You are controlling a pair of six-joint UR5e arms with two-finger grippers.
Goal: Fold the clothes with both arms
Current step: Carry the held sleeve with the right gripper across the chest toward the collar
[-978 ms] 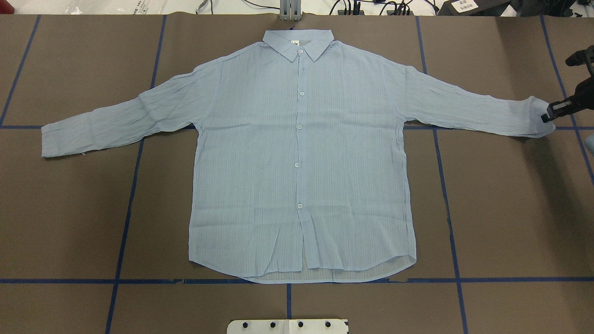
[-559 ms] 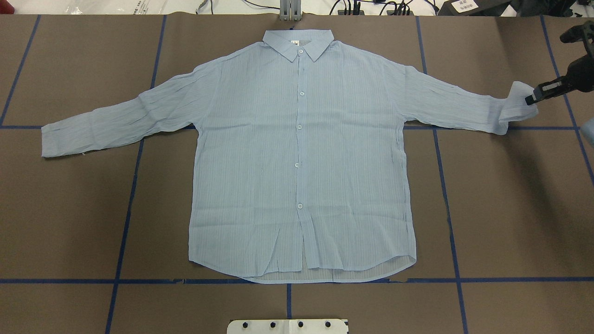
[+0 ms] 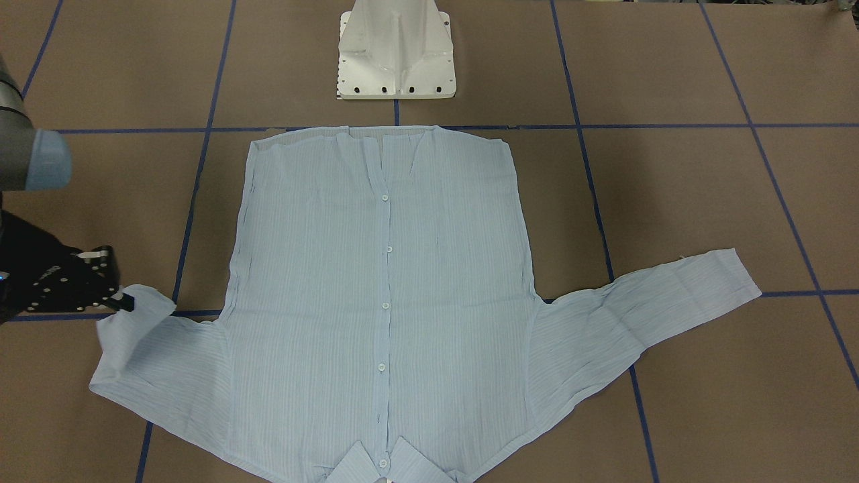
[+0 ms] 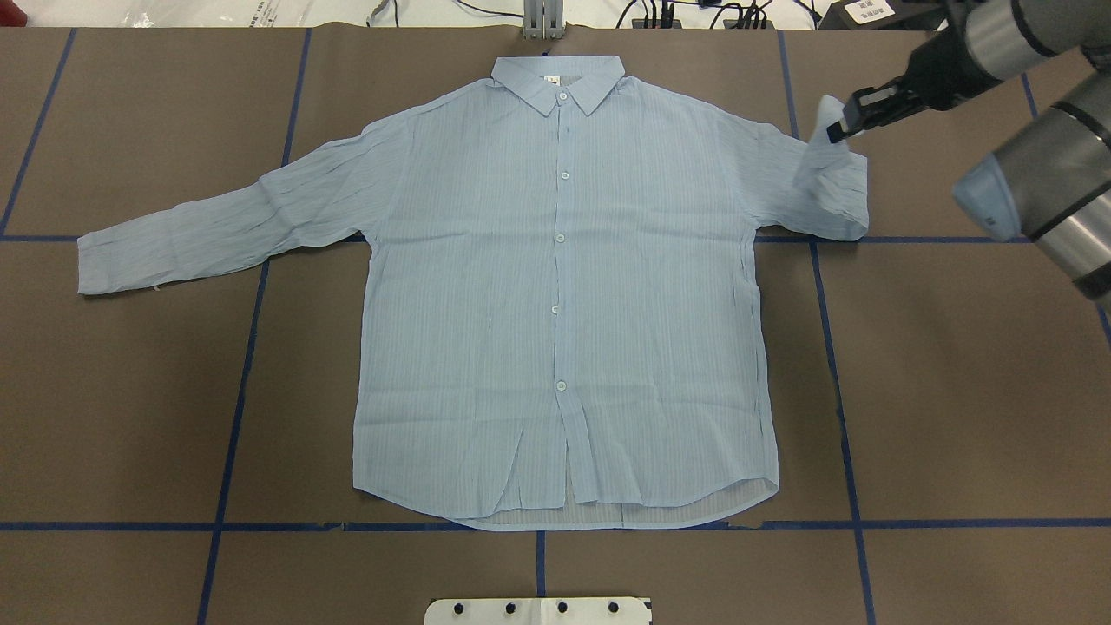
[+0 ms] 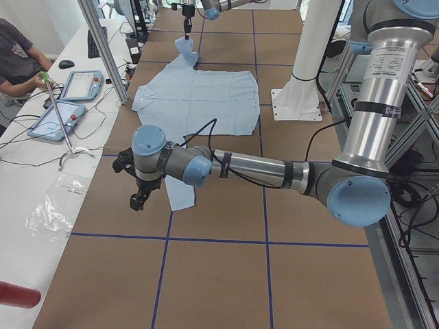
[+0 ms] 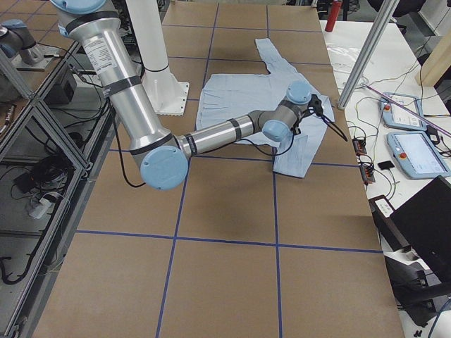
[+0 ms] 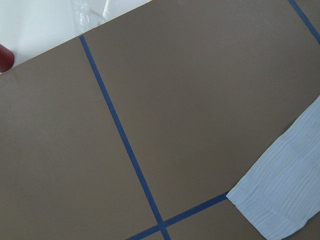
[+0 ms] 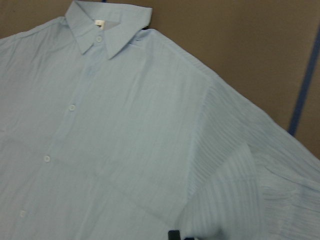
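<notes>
I am pinching the cuff [image 4: 825,117] tight in my right claw [image 4: 836,132], lifting it over the shirt [image 4: 555,304] lying flat on the surface [image 4: 955,391], and the thin cloth could be slipping free mid-fold or tugging the shoulder askew; my left claw [image 5: 137,201] is open and empty.

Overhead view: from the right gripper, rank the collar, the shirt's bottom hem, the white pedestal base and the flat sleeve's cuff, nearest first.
From the right gripper, shut on the lifted cuff:
1. The collar, top centre.
2. The bottom hem, lower centre.
3. The white pedestal base, bottom edge.
4. The flat sleeve's cuff, far left.
</notes>
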